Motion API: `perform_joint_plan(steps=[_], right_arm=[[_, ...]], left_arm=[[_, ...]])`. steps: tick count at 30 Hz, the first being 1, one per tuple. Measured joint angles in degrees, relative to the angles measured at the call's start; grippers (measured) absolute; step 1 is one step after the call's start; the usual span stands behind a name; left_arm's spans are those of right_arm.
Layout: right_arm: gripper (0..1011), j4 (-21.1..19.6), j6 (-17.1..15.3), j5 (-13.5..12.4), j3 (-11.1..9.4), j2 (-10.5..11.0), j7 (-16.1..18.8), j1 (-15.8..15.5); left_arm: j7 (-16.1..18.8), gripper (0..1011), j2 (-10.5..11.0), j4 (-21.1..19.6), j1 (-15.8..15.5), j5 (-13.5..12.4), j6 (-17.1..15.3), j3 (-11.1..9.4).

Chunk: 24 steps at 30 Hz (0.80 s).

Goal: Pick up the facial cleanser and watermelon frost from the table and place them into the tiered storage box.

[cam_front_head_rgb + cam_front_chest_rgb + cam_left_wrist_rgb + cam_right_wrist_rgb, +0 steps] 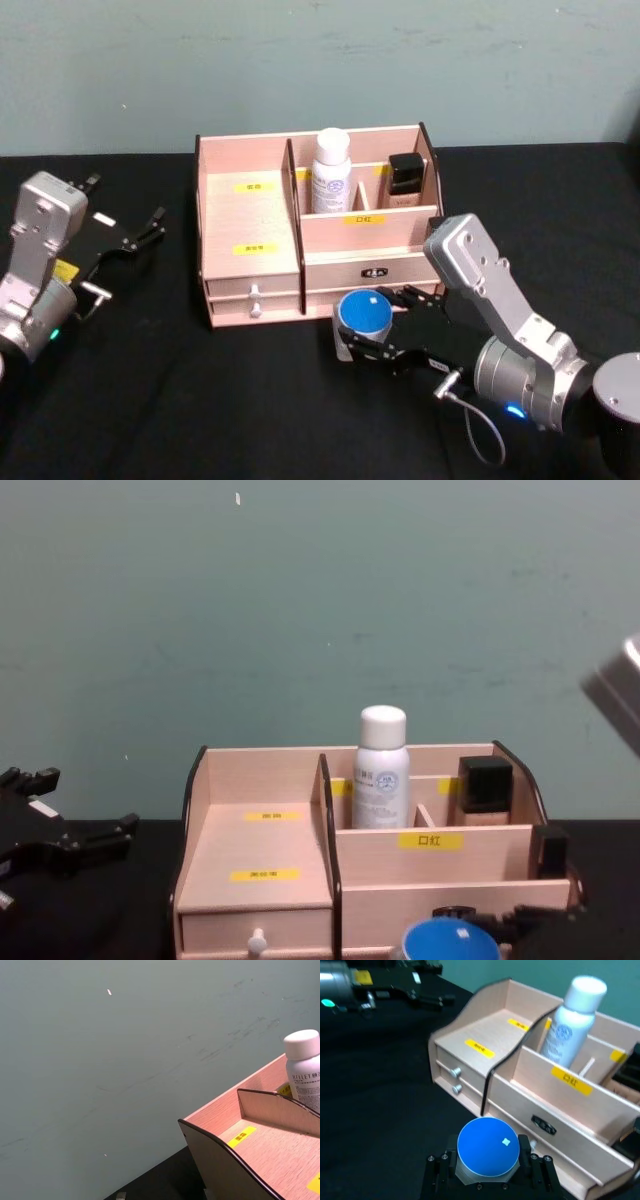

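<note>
- Pale wood grain in the head view: stepped box (250, 215) with dark-edged curved sides, yellow labels and white-knobbed drawers, standing on a matte black table (150, 400).
- Also there: white cylindrical bottle (331, 172) upright in a rear compartment, with a squarish dark bottle (405, 182) in the compartment to its right.
- Just in front of the box: right gripper (370, 325), jaws closed in on a round jar (363, 313) with a smooth blue lid, pressing it from both sides.
- Well off to the box's left: left gripper (140, 232), jaws spread, holding nothing.
- Left wrist view: box (280, 1155) corner with its curved dark edge, the bottle (306, 1067) with its rounded white cap, and a scuffed grey-green wall (125, 1060).
- Right wrist view: jar (487, 1146) clamped between the black fingers of the right gripper (489, 1172), close to the box (485, 1035) front. Bottle (572, 1022) upright inside, left gripper (420, 995) far off.
- Chest view: box (265, 845) face-on, bottle (381, 770) tallest, dark bottle (484, 790) beside it, blue-lidded jar (450, 943) low in front, left gripper (85, 845) apart from the box.
</note>
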State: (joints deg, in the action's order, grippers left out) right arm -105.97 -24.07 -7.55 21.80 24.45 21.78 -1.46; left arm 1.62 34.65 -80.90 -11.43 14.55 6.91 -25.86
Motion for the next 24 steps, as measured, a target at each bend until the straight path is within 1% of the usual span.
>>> perform_joint_plan(steps=[4,7,8,11,12,18,24], right_arm=[[728,-1.9,-1.0,-0.5,0.1,-0.2,0.2,0.9],[728,-3.0,-1.7,-0.7,0.6,-0.8,0.2,2.6],[728,-3.0,-1.7,-0.7,0.6,-0.8,0.2,2.6],[728,-3.0,-2.1,-0.8,1.5,-2.0,0.1,4.5],[729,-3.0,-2.1,-0.8,1.5,-2.0,0.1,4.5],[728,-0.7,-2.5,-0.6,3.7,-4.8,-0.5,7.9],[728,2.3,-2.6,0.3,5.4,-7.5,-1.6,10.7]], left_arm=[[0.0,1001,0.0,0.0,0.0,0.0,0.0,0.0],[0.0,1001,0.0,0.0,0.0,0.0,0.0,0.0],[0.0,1001,0.0,0.0,0.0,0.0,0.0,0.0],[0.0,1001,0.0,0.0,0.0,0.0,0.0,0.0],[0.0,1001,0.0,0.0,0.0,0.0,0.0,0.0],[0.0,1001,0.0,0.0,0.0,0.0,0.0,0.0],[0.0,1001,0.0,0.0,0.0,0.0,0.0,0.0]])
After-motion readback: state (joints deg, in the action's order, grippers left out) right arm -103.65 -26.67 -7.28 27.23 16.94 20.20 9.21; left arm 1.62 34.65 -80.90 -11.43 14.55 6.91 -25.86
